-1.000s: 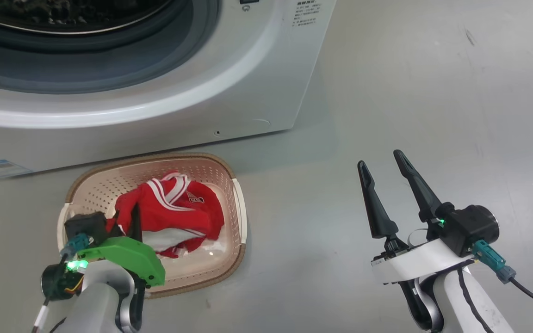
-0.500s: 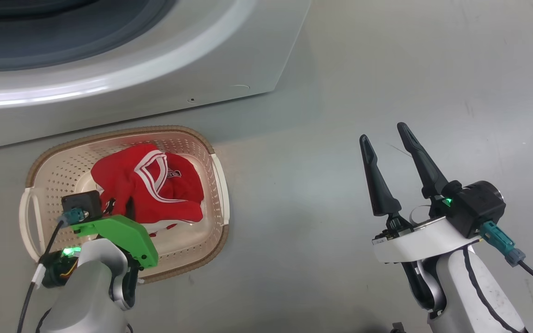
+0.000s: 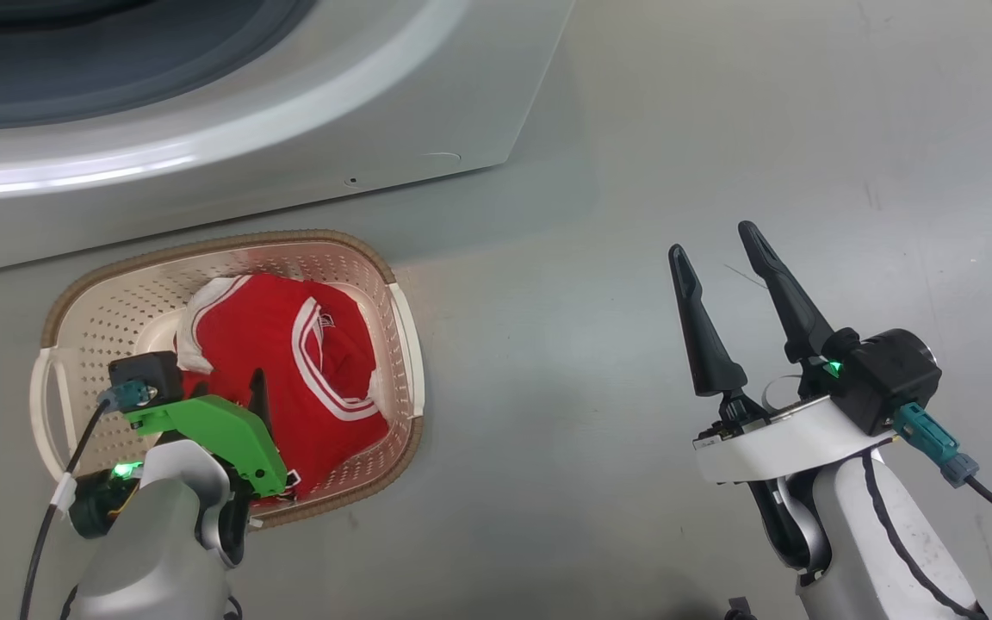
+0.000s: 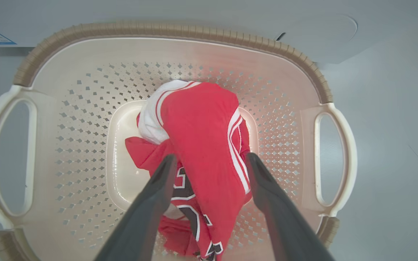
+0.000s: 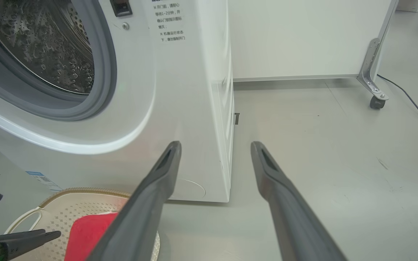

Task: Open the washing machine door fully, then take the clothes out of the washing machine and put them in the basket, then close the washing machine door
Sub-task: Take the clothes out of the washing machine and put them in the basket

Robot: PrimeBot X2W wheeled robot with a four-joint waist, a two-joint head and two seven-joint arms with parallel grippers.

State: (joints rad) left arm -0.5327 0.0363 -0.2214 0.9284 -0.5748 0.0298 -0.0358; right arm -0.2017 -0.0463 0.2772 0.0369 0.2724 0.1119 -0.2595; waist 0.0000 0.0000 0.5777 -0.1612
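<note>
Red jersey fabric, the clothes (image 4: 198, 119), lies bundled on the bottom of the basket (image 4: 172, 30), which stands on the floor (image 3: 599, 344) just in front of the washing machine (image 3: 289, 129). Over the bundle the left claw (image 4: 210, 156) stands wide, its fingers on either side of a fold of fabric and, as far as I can judge, not pinching it. Beyond the basket the machine's mouth gapes, and what shows of the steel drum (image 5: 42, 43) looks bare. At the far right the right claw (image 3: 712, 240) hovers wide and empty over bare floor. Opening and unloading look done; closing the washing machine door is left.
</note>
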